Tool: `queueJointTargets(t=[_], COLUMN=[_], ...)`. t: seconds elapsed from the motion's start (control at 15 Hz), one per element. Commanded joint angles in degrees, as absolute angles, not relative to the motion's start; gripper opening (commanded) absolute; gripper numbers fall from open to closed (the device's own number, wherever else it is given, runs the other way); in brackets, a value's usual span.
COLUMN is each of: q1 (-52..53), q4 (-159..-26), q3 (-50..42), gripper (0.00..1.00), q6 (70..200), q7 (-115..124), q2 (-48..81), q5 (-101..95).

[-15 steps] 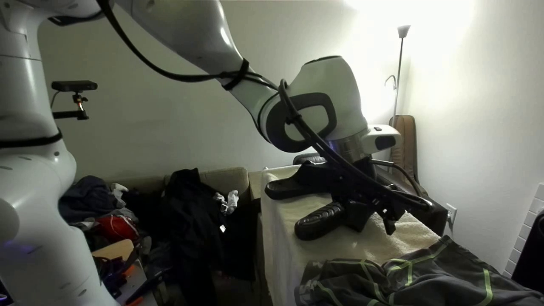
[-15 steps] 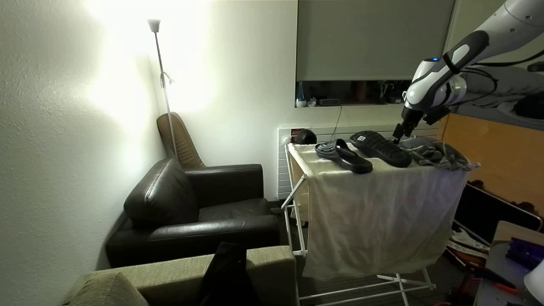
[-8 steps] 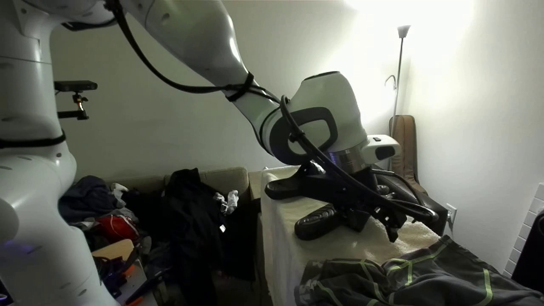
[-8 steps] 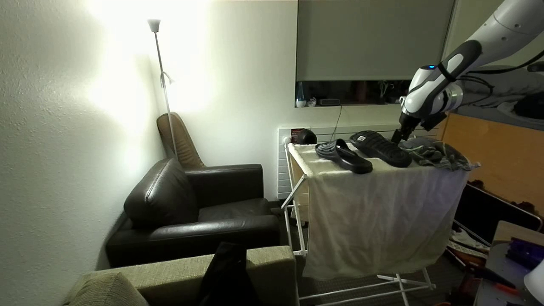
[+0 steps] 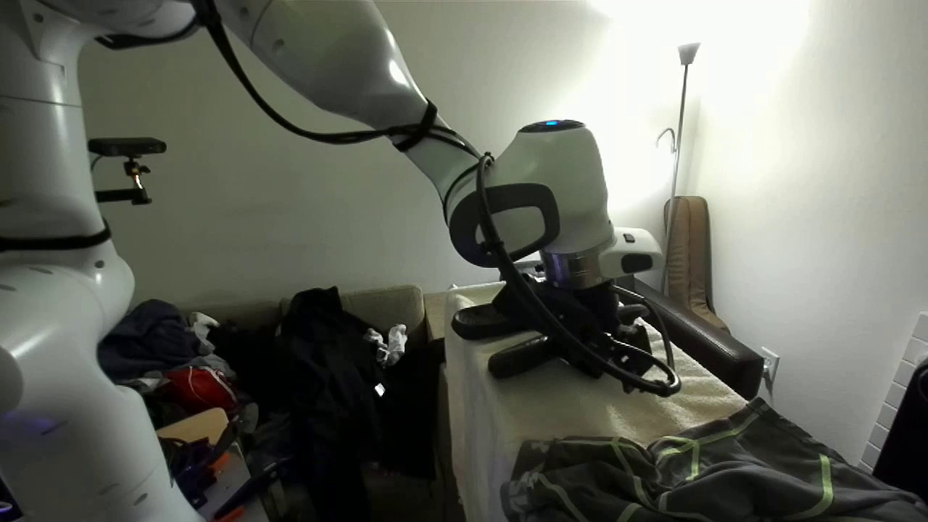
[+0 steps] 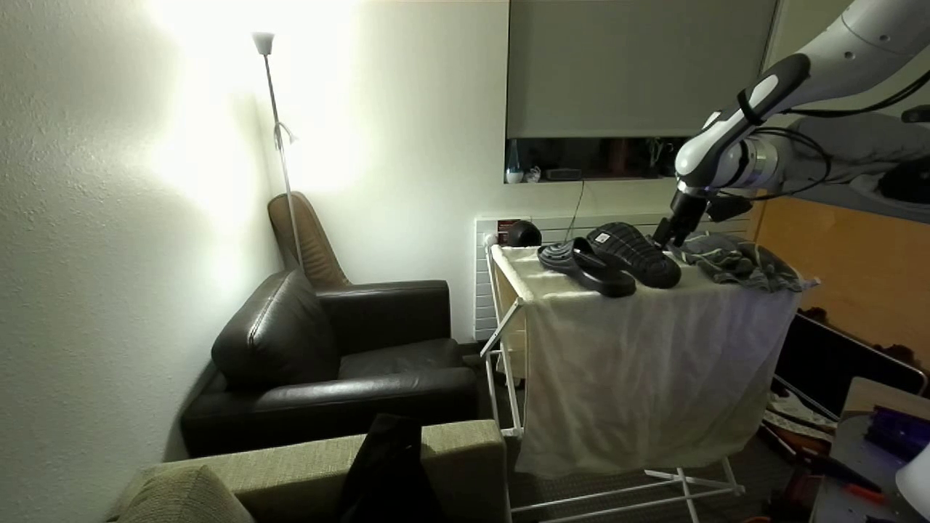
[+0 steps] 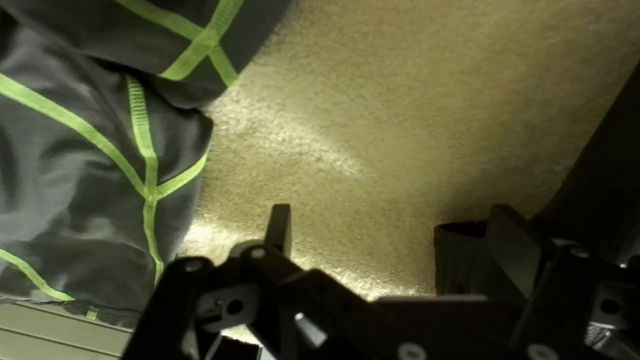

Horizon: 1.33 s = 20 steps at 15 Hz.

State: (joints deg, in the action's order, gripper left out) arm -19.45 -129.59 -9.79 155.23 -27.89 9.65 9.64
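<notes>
Hung over the pale surface with the end effector released, fingers wide apart, clasping nothing. Had the upturned black slipper right beside, toward the right in the wrist view; could not tell about contact. In an exterior view, showed its long axis slanting across, roughly alongside the second slipper, with the gray garment opposite.

I'm driving remotely, and in an exterior view I've got my gripper low over the cream towel-covered surface, partly hiding a black slipper; can't tell if they're touching. Another slipper lies behind it. Gray garment with lime stripes is crumpled on the near end, clothes piled on the couch.
</notes>
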Motion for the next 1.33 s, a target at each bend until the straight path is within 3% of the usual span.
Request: queueJointTargets(t=[0.0, 1.27], q1=[-20.36, -18.01], q4=[-129.8, -127.32], q3=[-7.77, -7.2], gripper=[1.0, 1.0], q6=[151.22, 121.23], q7=[-32.46, -36.61], q2=[8.22, 9.13], q5=[16.06, 35.65])
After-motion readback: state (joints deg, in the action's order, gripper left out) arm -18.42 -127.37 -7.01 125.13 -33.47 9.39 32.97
